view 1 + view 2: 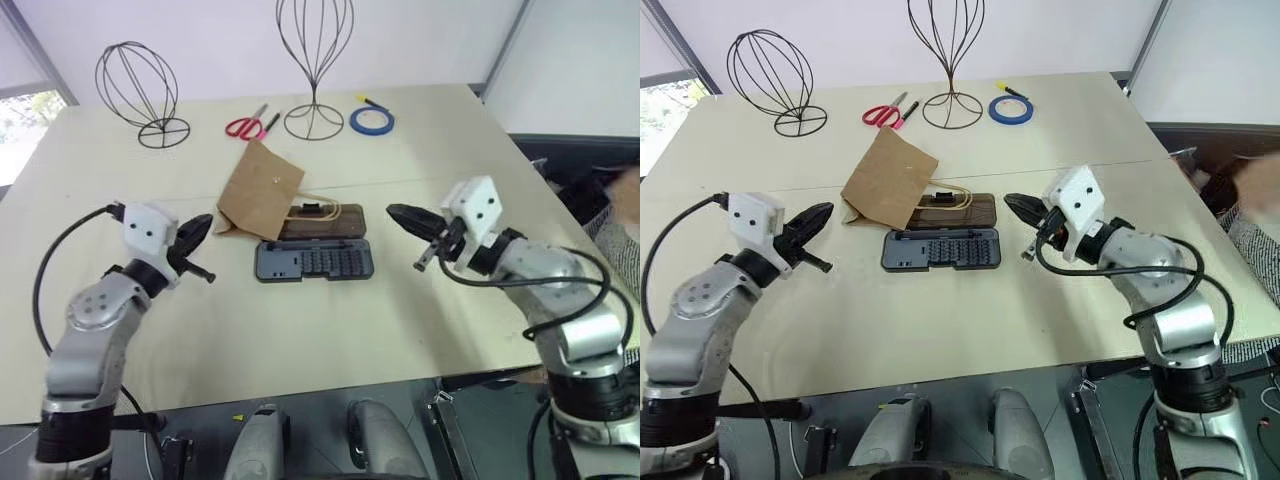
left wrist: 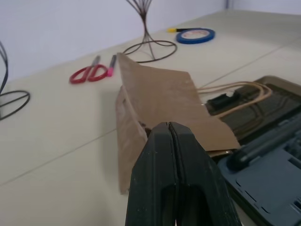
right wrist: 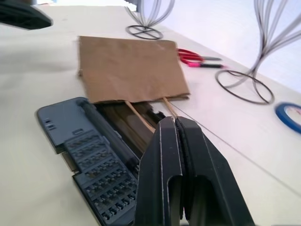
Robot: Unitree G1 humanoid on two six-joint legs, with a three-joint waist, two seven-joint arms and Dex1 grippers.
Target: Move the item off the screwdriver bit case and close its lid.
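Both of the humanoid's arms were raised over the counter, elbows bent and forearms angled inward so the two hands faced each other across a wide gap. The left end effector (image 1: 203,232) pointed roughly level, forward and toward the right, its two black fingers (image 2: 175,181) pressed together with nothing between them. The right end effector (image 1: 397,214) mirrored it, level and aimed forward and leftward, fingers (image 3: 181,176) likewise pressed together and empty. Black cables looped from each white wrist housing.
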